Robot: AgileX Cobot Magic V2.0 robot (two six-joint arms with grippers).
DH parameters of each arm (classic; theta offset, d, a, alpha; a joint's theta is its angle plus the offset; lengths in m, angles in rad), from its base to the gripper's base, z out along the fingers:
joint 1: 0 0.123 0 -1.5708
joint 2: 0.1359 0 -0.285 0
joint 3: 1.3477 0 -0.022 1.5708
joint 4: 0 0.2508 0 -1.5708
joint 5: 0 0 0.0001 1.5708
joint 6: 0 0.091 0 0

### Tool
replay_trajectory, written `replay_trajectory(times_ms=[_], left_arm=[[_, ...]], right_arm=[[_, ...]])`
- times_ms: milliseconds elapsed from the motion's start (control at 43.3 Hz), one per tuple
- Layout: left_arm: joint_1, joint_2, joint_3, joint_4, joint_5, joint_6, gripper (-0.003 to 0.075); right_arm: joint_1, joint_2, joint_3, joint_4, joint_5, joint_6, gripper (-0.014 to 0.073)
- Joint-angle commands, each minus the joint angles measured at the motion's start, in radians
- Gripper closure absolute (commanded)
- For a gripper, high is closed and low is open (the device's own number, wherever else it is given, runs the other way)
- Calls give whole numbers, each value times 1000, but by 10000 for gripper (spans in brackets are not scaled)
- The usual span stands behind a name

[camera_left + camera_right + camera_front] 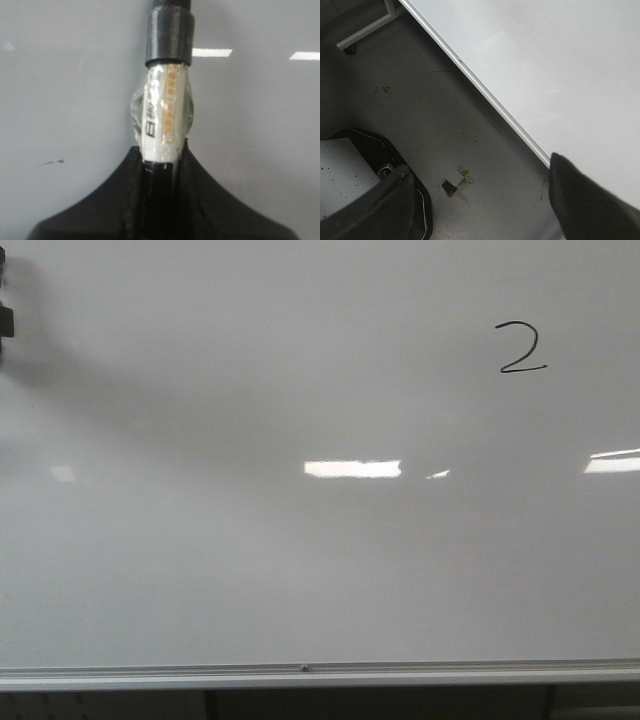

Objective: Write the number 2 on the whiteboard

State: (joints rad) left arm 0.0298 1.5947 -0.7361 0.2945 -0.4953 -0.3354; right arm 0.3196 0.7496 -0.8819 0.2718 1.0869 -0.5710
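Front view: one whiteboard (250,570) fills almost the whole frame, with one silver rail (320,674) along its lower edge. One hand-drawn number 2 (521,348) sits at about two o'clock on the board, thin and black, its curved top and flat base complete. Three bright light reflections (352,468) lie in a row across the middle, with a small fleck beside the centre one.

The left gripper (162,165) has its fingers clamped on one marker (165,107), a white barrel wrapped in clear tape with a black cap end pointing toward the board. The right gripper (475,200) has its fingers spread wide apart, holding nothing, aimed at the floor below the rail.

The digit looks finished. The main risk, as I judge it, is the marker tip brushing the glossy surface and leaving a stray stroke, or smearing the fresh ink.
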Motion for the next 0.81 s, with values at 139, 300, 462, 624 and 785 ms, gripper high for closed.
replay_trajectory(times_ms=[139,300,462,624,785], left_arm=[[2,24,-54,0,-124,6,634],[2,35,-58,0,-141,6,455],[2,35,-58,0,-141,6,332],[2,-3,-59,4,-101,8,323],[2,-119,-76,43,77,15,323]], right_arm=[[-7,-4,-28,11,-44,2,18],[-7,-4,-28,11,-44,2,18],[-7,-4,-28,11,-44,2,18],[-7,-4,-28,11,-44,5,18],[-7,-4,-32,-4,-44,62,18]])
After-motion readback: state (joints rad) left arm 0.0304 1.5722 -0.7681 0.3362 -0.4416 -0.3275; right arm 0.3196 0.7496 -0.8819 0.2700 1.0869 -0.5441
